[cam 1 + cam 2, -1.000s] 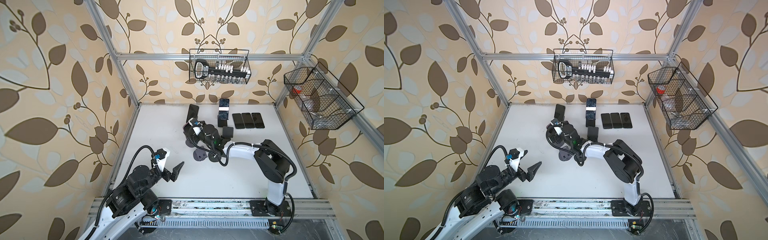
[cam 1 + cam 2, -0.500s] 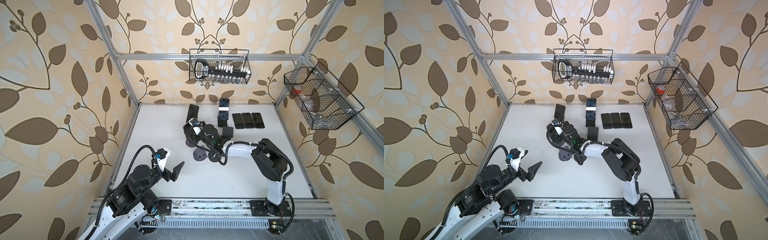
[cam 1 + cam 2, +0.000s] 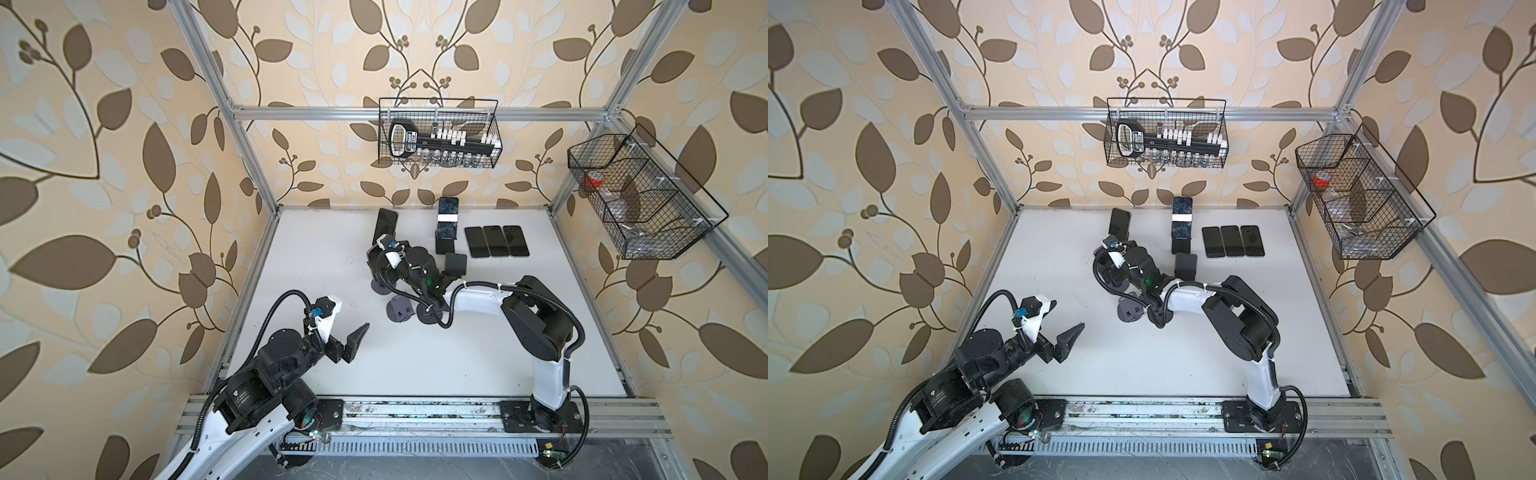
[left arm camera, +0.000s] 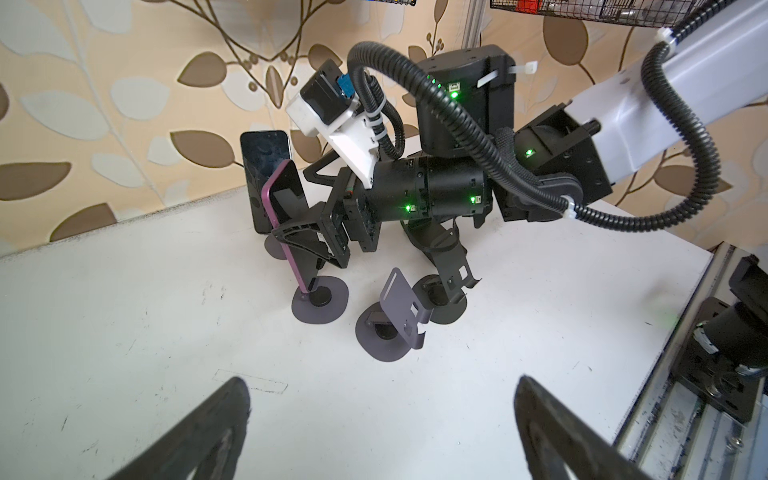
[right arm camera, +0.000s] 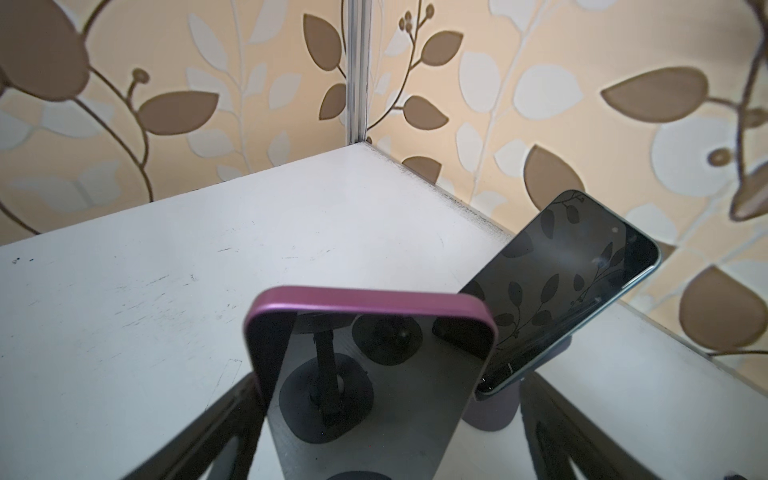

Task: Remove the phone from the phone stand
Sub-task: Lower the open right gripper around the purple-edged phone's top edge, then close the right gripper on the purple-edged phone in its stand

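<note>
The phone (image 4: 286,216), pink-edged with a dark glossy face, leans on a black phone stand (image 4: 320,301) with a round base. Its lower end sits close to that base. My right gripper (image 5: 388,378) is open and straddles the phone from the side. One finger (image 5: 232,411) lies against the phone's edge, while the other finger (image 5: 552,419) stands a little off it. Both top views show this gripper (image 3: 376,257) (image 3: 1106,257) left of the table's middle. My left gripper (image 4: 382,386) (image 3: 353,338) hangs open and empty near the front left.
A dark phone (image 3: 386,222) leans on a stand just behind the pink one, and another (image 3: 448,216) stands further right. Three phones (image 3: 496,241) lie flat at the back. Empty stands (image 3: 400,309) (image 3: 430,318) (image 3: 455,264) crowd round my right arm. Wire baskets (image 3: 438,133) (image 3: 640,199) hang on the walls.
My right arm's elbow has shifted slightly left while its gripper stays at the pink phone, jaws narrowing a little. The left arm has not moved.
</note>
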